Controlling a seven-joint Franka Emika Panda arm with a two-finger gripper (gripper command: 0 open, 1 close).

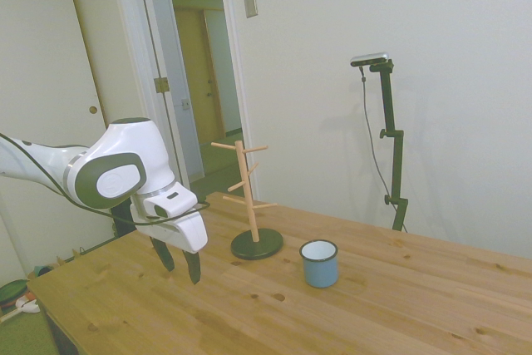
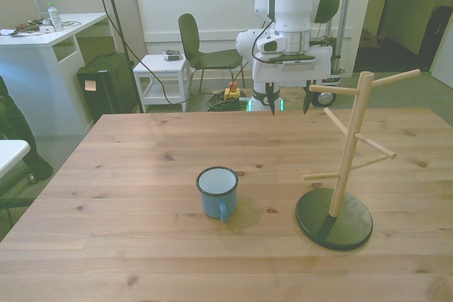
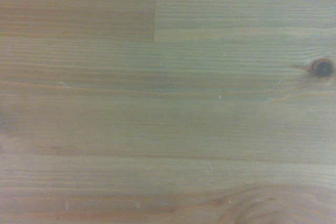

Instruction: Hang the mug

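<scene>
The mug (image 2: 217, 192) is light blue with a dark rim and white inside. It stands upright near the middle of the table, its handle facing the front camera; in the side view the mug (image 1: 319, 263) sits right of the peg stand. The wooden peg stand (image 2: 338, 167) with a dark round base rises at the front view's right, also seen as the peg stand (image 1: 248, 202) in the side view. My gripper (image 2: 289, 106) hangs open over the table's far edge, well behind the mug, nothing between its fingers. The wrist view shows only bare wood.
The wooden table (image 2: 127, 175) fills the front view. Behind it stand a dark chair (image 2: 202, 47), a small white cart (image 2: 161, 79) and a white desk (image 2: 49, 33). A doorway (image 1: 204, 81) shows in the side view.
</scene>
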